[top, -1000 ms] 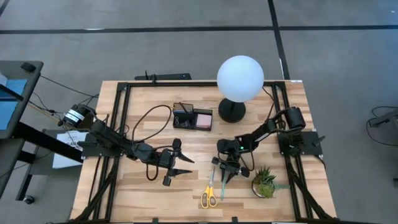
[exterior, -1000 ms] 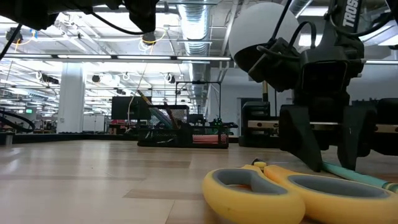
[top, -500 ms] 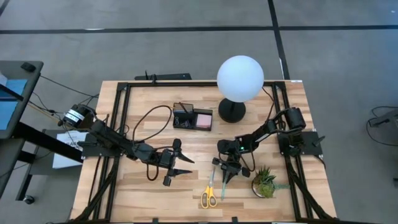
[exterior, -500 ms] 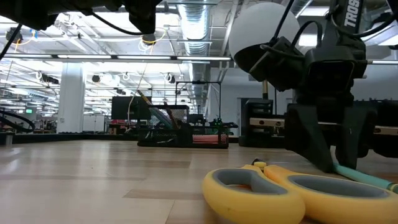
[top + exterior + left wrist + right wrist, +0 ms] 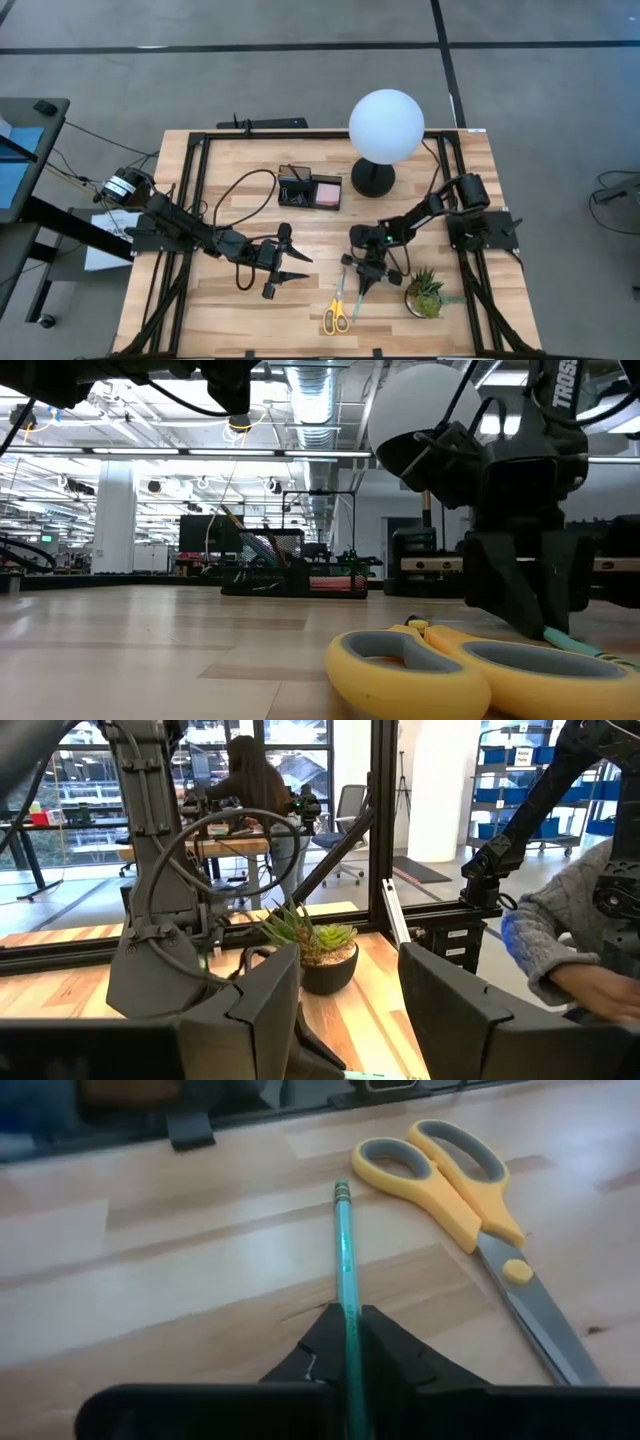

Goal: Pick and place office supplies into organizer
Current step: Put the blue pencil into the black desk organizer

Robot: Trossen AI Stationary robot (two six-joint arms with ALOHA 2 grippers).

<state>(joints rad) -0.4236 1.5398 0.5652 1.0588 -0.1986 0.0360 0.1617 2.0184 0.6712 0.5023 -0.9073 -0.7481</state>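
The right gripper [image 5: 351, 1348] is pinched on the teal pencil [image 5: 345, 1250], whose length runs straight out toward the table's front edge, just beside the scissors [image 5: 460, 1175]. The organizer [image 5: 309, 190] sits well behind, toward the back edge.

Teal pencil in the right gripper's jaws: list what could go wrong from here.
The right gripper has its jaws shut on the thin teal pencil near one end, so the long free end could swing or slip on lifting. The yellow-handled scissors lie close beside it and could get knocked.
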